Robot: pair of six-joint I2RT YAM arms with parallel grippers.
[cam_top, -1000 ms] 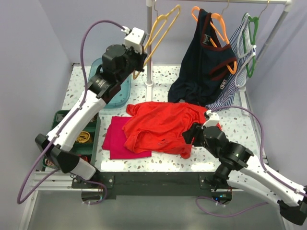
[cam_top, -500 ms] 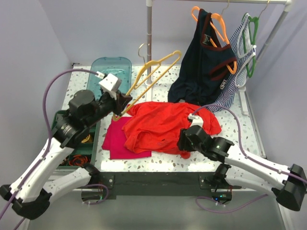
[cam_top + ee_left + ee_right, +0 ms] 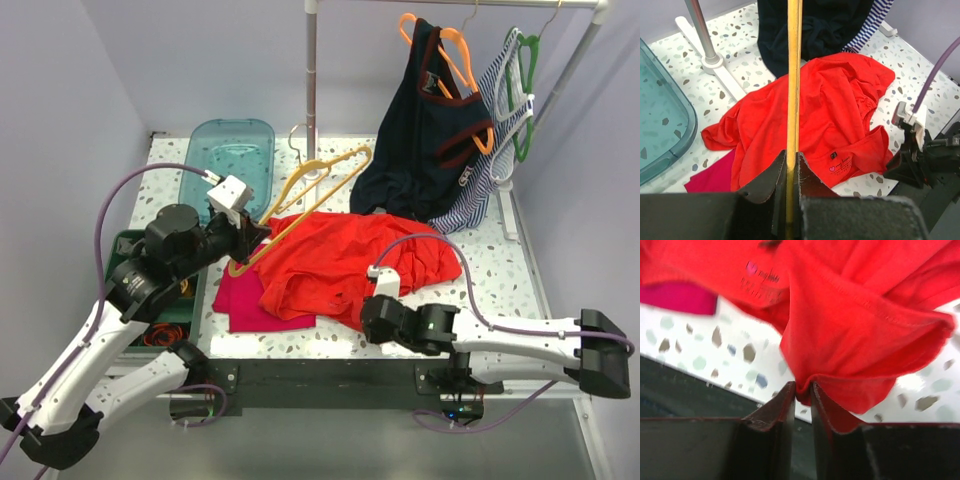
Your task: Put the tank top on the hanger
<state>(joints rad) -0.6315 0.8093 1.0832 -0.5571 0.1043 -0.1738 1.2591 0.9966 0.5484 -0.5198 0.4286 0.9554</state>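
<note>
Left gripper (image 3: 791, 162) clamps the hanger (image 3: 793, 75), which points straight ahead over the tank top (image 3: 830, 115); right gripper (image 3: 801, 390) pinches its near edge.

The hanger (image 3: 793, 75) runs out of the left wrist view at twelve o'clock, its hook unseen there, and the label (image 3: 841, 165) on the tank top (image 3: 825, 110) is too small to read.

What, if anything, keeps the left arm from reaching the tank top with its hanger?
Probably nothing, so yes. The left gripper is shut on the hanger, which extends over the tank top; nothing else shows between them. The right gripper pinches the top's near hem.
</note>
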